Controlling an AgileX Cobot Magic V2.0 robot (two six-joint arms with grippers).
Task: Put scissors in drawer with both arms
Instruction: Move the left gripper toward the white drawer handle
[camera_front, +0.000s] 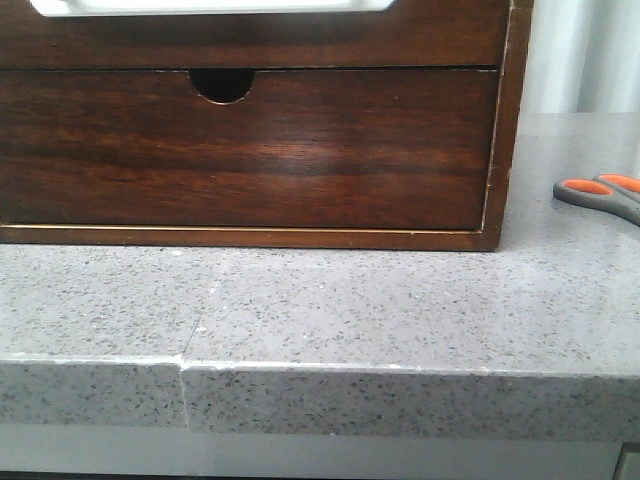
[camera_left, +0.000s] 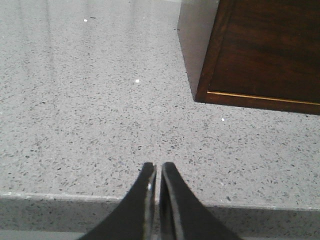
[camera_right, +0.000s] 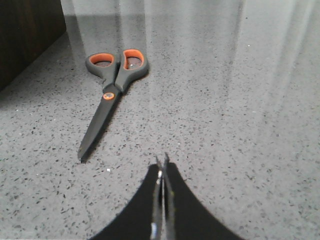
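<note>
While lying flat on the speckled grey stone counter (camera_front: 350, 300), right of the wooden chest (camera_front: 505, 120) and apart from it: one pair of scissors (camera_right: 112, 82), matte grey handles, two orange-lined oval loops, orange pivot, dark blades shut to a single point. Only the loops visible at the front view's right edge.

Two drawer fronts in the chest, both glossy dark brown with streaked grain: upper drawer (camera_front: 250, 40) with a broad shallow cutout showing white; lower drawer front (camera_front: 300, 150) with a small half-round notch.

Two grippers, black tapered fingers. Left gripper (camera_left: 156, 172) pressed closed, empty, over the counter near the chest's corner. Right gripper (camera_right: 161, 167) likewise closed on nothing, near the scissors' tip, not touching.
</note>
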